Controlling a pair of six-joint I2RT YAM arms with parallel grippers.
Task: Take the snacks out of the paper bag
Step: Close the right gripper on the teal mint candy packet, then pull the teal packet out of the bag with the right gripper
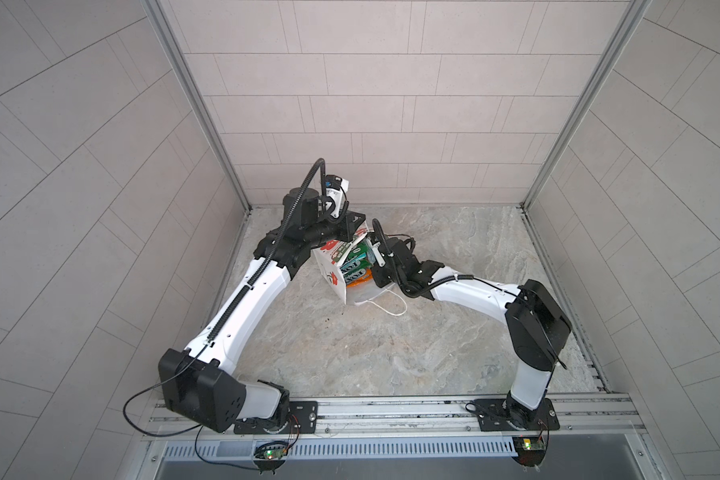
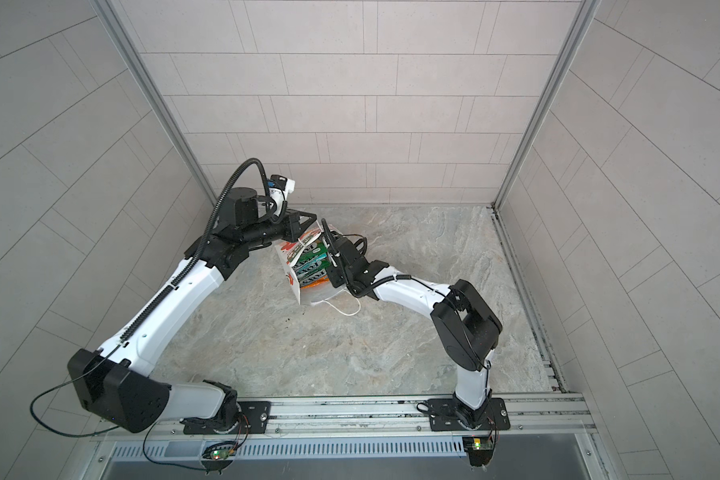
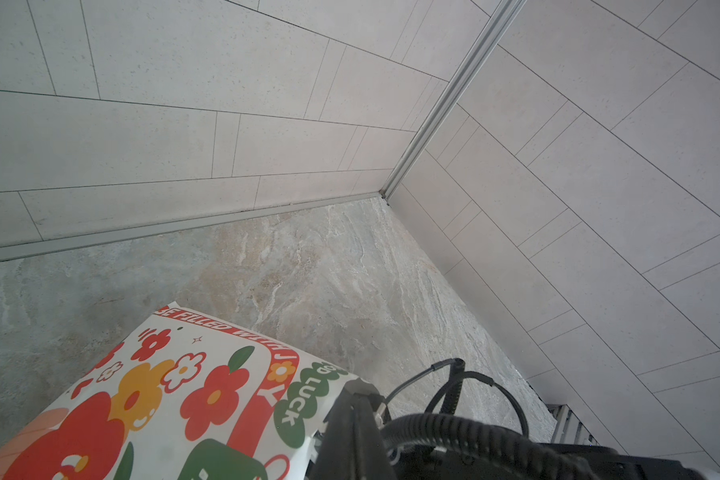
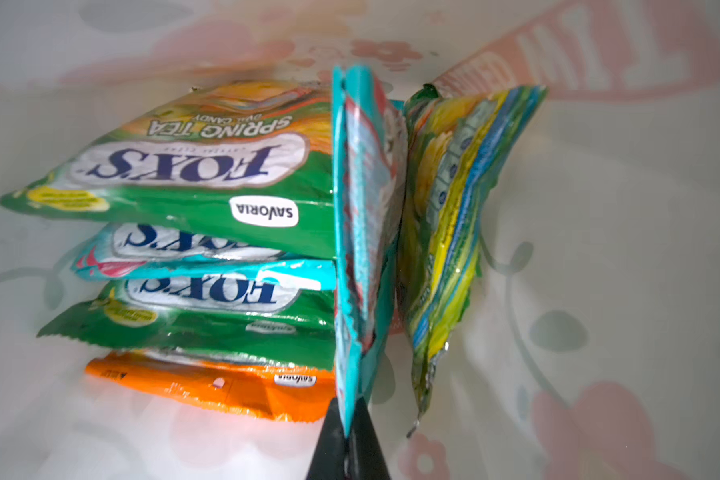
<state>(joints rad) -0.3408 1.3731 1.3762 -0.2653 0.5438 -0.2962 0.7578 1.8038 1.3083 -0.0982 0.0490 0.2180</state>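
We pinch only the crimped edge of the teal FOX'S packet (image 4: pixel 362 208) in the right gripper (image 4: pixel 348 419). It may slip, or drag the green-yellow packet (image 4: pixel 454 228) just beside. The left gripper (image 1: pixel 355 236) clamps the paper bag (image 1: pixel 329 266).

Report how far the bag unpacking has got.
Done: nothing; no packet lies on the table yet. In hand: the left gripper holds the paper bag by its edge, and the right gripper has its jaws shut on a teal FOX'S packet inside. Left: all six, including the stacked four and a green-yellow packet.
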